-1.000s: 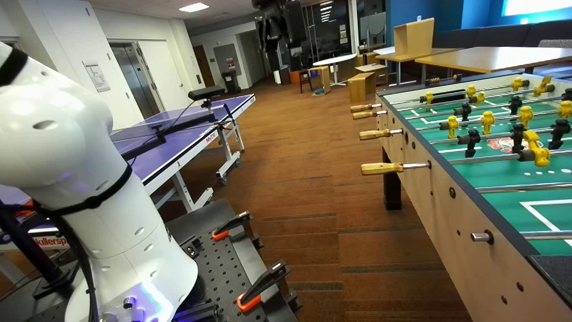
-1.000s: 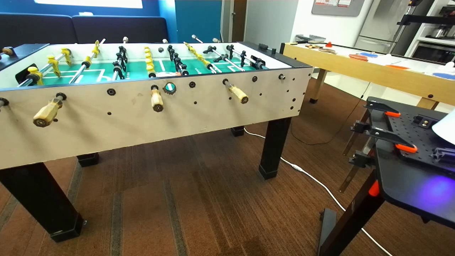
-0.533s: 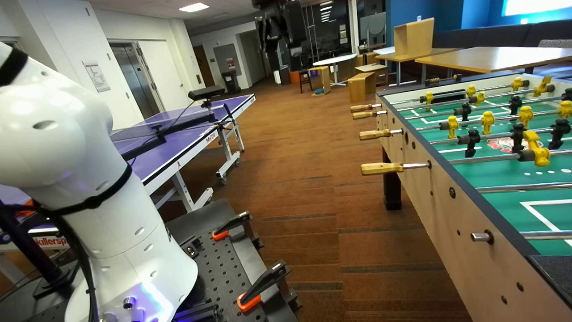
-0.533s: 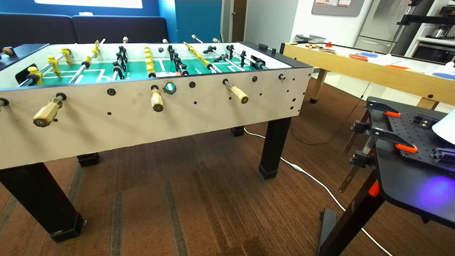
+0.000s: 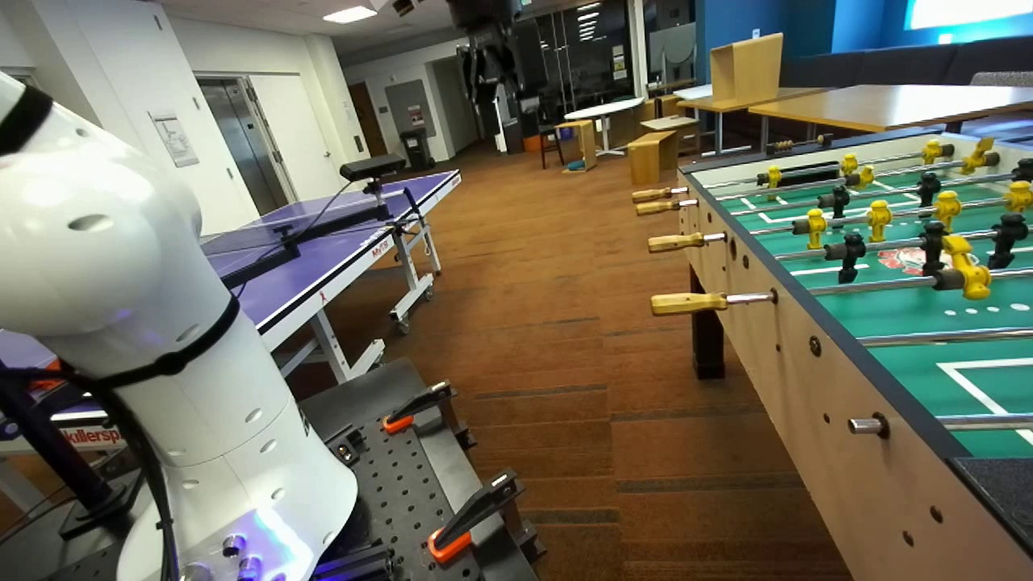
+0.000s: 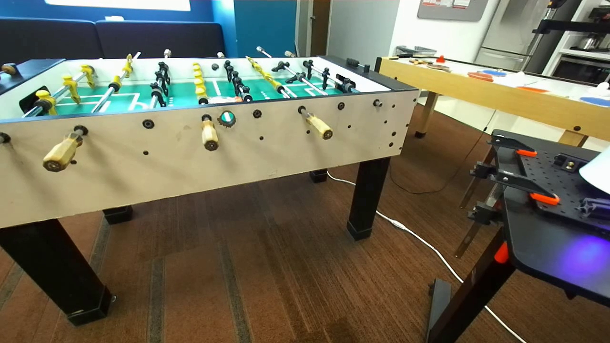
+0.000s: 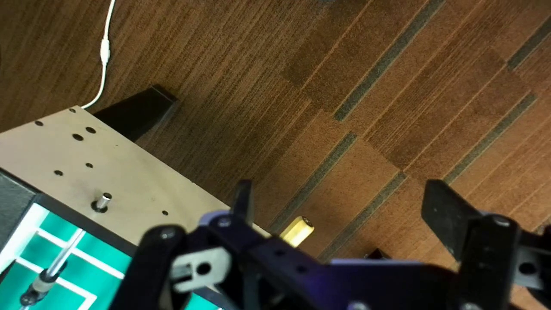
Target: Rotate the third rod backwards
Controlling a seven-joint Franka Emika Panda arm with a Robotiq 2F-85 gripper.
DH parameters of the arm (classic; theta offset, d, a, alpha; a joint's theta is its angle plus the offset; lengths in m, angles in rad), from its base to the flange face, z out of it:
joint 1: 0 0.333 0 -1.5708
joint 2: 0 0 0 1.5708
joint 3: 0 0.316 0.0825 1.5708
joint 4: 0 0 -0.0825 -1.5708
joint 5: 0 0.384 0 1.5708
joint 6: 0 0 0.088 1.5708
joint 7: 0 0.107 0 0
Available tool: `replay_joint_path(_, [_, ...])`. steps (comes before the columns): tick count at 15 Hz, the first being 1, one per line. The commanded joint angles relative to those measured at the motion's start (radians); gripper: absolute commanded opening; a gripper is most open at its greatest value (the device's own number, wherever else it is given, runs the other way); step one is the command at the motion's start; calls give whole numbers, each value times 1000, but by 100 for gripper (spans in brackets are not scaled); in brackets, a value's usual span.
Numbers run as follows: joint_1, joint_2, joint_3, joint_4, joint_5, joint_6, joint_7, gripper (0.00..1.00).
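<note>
Third rod point(image 6: 69, 145), long axis across the foosball table point(image 6: 176, 162), handle point(image 6: 61, 156) outward.

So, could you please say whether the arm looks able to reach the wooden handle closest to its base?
Probably yes: the end effector is open, and nothing visible blocks the way to the wooden handle, which juts from the foosball table.

The foosball bench point(image 6: 252, 159) is carrying metal rods point(image 5: 876, 286) with yellow figures point(image 5: 879, 219) and black figures point(image 5: 849, 257) across its green field point(image 5: 912, 367).
</note>
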Motion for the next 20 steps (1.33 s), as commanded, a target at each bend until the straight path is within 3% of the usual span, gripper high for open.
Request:
replay_joint_path(1, [44,71,105,-53,16,211,85,100])
replay_joint_path(4, [53,170,209,-80,-28,388,214,100])
replay_joint_path(6, [21,244,287,-91,-129,485,325,100])
replay_joint_path(9, [-71,353,391,-96,-404,556,542,100])
replay_joint_path(10, [-132,381,448,-97,-492,559,613,100])
replay_joint_path(14, [-272,473,597,-85,-857,485,888,100])
replay_joint_path(17, [-286,593,624,-60,-1133,389,1070,100])
replay_joint_path(18, [-134,515,467,-100,-1028,446,991,100])
replay_joint_path(20, [-129,560,467,-94,-1103,422,1052,100])
